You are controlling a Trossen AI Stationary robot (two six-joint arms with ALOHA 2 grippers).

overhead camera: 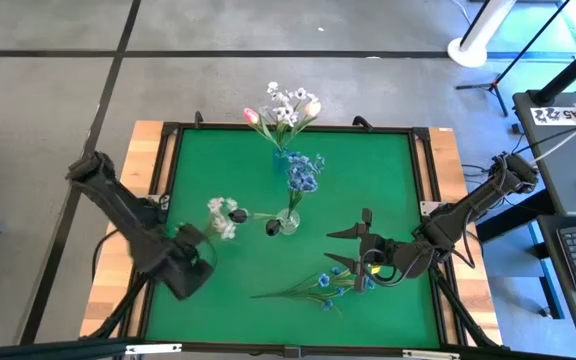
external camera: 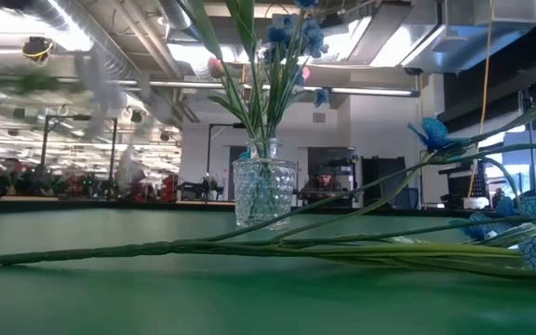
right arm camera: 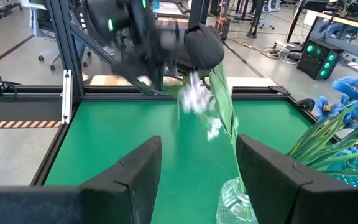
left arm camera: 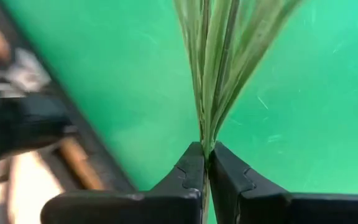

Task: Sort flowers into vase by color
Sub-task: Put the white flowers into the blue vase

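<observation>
A clear glass vase [overhead camera: 288, 222] [external camera: 263, 191] stands mid-table with blue blossoms [overhead camera: 303, 172] in it. A second vase [overhead camera: 282, 155] at the far edge holds white and pink flowers [overhead camera: 288, 105]. My left gripper [overhead camera: 206, 245] [left arm camera: 206, 149] is shut on a white spray [overhead camera: 222, 216] [right arm camera: 194, 99], left of the glass vase. A blue spray [overhead camera: 318, 285] [external camera: 156, 249] lies flat on the table near the near edge. My right gripper [overhead camera: 346, 248] [right arm camera: 197, 146] hangs open just beyond its blossom end, touching nothing. My left gripper pinches the white spray's bunched green stems [left arm camera: 205, 134] between its two fingers, where they narrow together. Beyond the fingertips [left arm camera: 191, 163] the stems fan out. In the right wrist view the spray hangs in the air under the gripper, off the table.
A raised black frame [overhead camera: 423, 200] edges the green mat, with wooden boards outside it. Two small dark lumps [overhead camera: 273, 228] sit by the glass vase. The mat [overhead camera: 368, 170] is bare green toward the far right. Stands and a desk lie beyond the table's right side.
</observation>
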